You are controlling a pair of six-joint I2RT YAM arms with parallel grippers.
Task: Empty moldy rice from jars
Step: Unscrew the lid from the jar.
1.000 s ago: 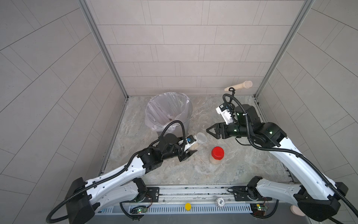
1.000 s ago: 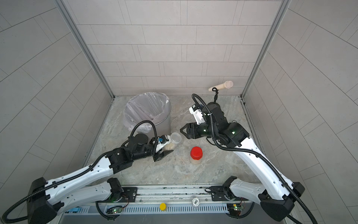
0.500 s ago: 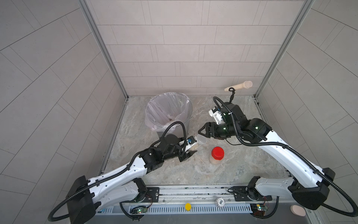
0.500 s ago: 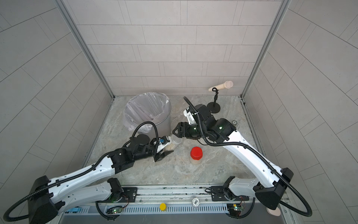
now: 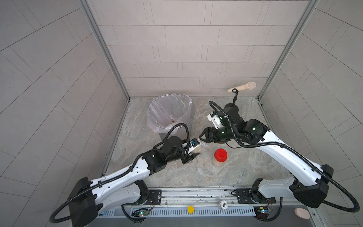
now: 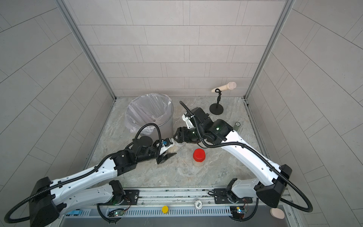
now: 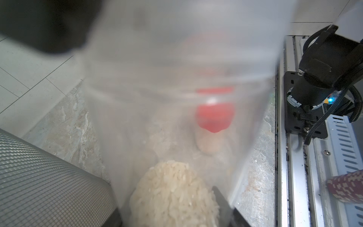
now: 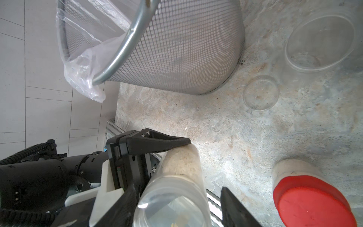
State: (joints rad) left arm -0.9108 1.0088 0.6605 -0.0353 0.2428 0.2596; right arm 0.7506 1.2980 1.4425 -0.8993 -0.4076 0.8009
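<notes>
Clear plastic jar (image 8: 176, 188), tilted, centre of a top view just below the mesh bin (image 5: 186, 127). Left gripper (image 5: 195, 151) jaws clamped on its body; moldy rice (image 8: 181, 161) packed at base end. Right gripper (image 5: 202, 140) jaws part open, straddling the top end, gap showing on one side. Red-lidded jar (image 5: 220, 157) upright on counter (image 5: 245, 169), lower right of it, rice inside. Lidless jar (image 8: 320, 43) on counter near the bin.

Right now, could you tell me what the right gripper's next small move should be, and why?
Probably close the right gripper on the clear lid. Its open jaws already straddle the lid end of the jar, which the left gripper clamps with rice inside. The lid looks on, so it must come off before tipping into the bin.
</notes>
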